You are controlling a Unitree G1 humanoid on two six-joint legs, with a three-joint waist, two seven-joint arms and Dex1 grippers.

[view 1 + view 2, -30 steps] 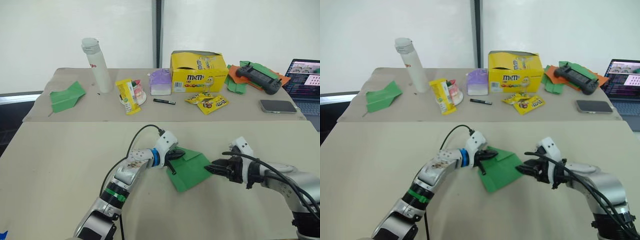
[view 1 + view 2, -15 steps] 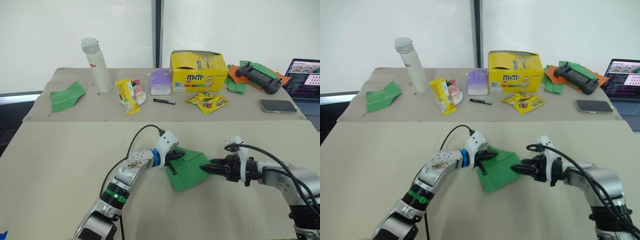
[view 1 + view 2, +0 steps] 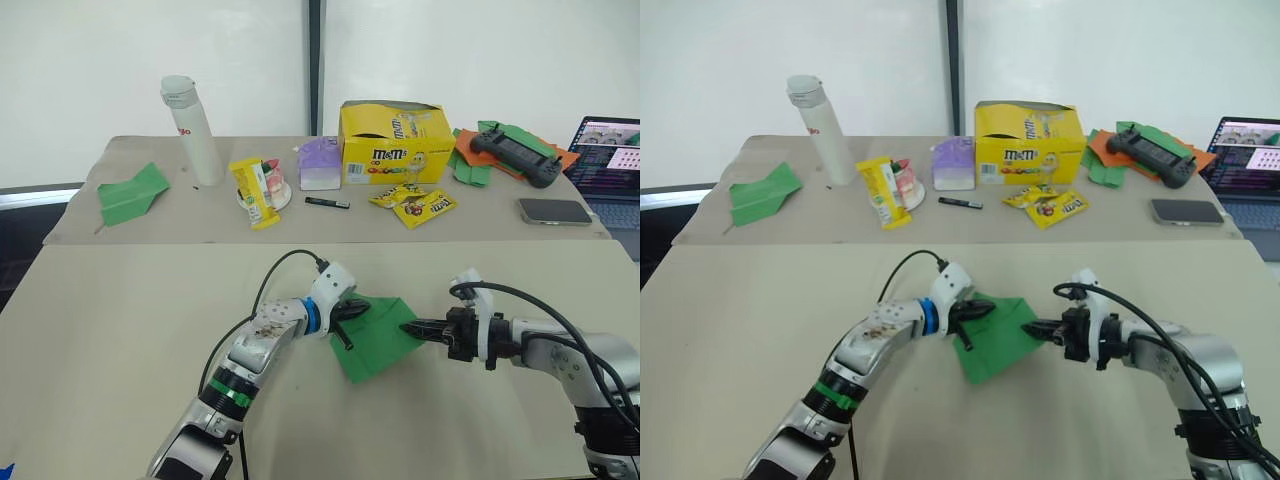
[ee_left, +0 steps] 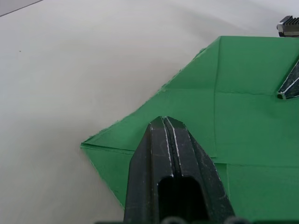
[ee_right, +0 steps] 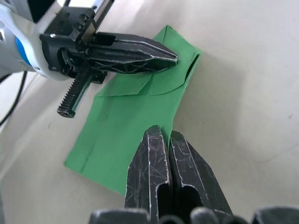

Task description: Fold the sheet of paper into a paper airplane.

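The sheet of paper point(image 3: 378, 334), bright green and already folded into a smaller shape with one pointed corner, lies flat on the near surface point(image 3: 120, 330), between the two hands. Crease lines cross it, and in the right wrist view a folded flap lifts slightly along its far edge.

The left hand point(image 3: 352, 312) comes in from the paper's left side. Its two black fingers are pressed together, and their tip rests over the paper near its left edge; the left wrist view shows the closed fingers point(image 4: 170, 154) lying on top of the green sheet, with nothing caught between them.

The right hand point(image 3: 410, 326) reaches in from the paper's right side. Its fingers are also closed tight against each other, and the tip sits at the right edge of the paper, pinching it. The right wrist view shows the closed pair point(image 5: 161, 163) on the paper's edge, pointing toward the left hand.

Beyond the paper, on the far surface, stand a yellow candy box point(image 3: 392, 142), a white bottle point(image 3: 194, 130), a black marker point(image 3: 328, 203), and candy packets point(image 3: 413, 203). A green paper dart point(image 3: 132, 192) lies far to the paper's left. A phone point(image 3: 556, 211) and a black gamepad point(image 3: 516, 154) on crumpled green and orange papers sit far to its right.
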